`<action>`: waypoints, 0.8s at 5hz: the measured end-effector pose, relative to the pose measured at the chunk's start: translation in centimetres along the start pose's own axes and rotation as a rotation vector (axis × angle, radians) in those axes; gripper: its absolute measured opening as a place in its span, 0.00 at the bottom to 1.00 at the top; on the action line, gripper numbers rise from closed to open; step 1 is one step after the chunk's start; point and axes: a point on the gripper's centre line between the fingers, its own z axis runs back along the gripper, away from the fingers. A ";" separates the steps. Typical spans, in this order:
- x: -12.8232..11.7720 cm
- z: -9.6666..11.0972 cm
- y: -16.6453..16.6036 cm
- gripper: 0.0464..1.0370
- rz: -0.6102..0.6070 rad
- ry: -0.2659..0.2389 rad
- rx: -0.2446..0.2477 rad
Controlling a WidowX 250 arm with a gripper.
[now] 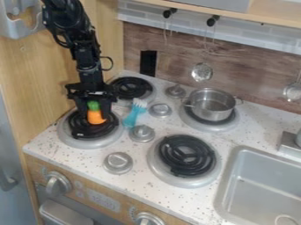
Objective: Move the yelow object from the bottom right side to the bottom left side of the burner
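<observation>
The gripper (94, 110) hangs over the front-left burner (76, 139), with the toy carrot (95, 117), orange with a green top, at its jaws; whether they pinch it or merely flank it, I cannot tell. Nor can I tell whether the carrot touches the coil. Just right of this burner lies a blue fork (131, 117) with pale tines. The metal pot (213, 109) sits on the back-right burner (229, 125), hiding much of its coil. The arm partly covers the back-left burner (133, 88). The sink (233, 175) is cut off at right, its round drain (286, 220) at the lower edge.
</observation>
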 end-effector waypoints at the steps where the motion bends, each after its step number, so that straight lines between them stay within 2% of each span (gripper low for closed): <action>1: 0.2 -0.2 -0.1 0.61 -0.029 0.010 0.001; 2: 0.1 -0.2 -0.5 0.61 -0.045 0.015 0.005; 3: 0.2 -0.2 -0.5 0.69 -0.049 0.011 0.013; 4: -0.4 -0.6 -0.5 0.96 -0.047 0.037 0.041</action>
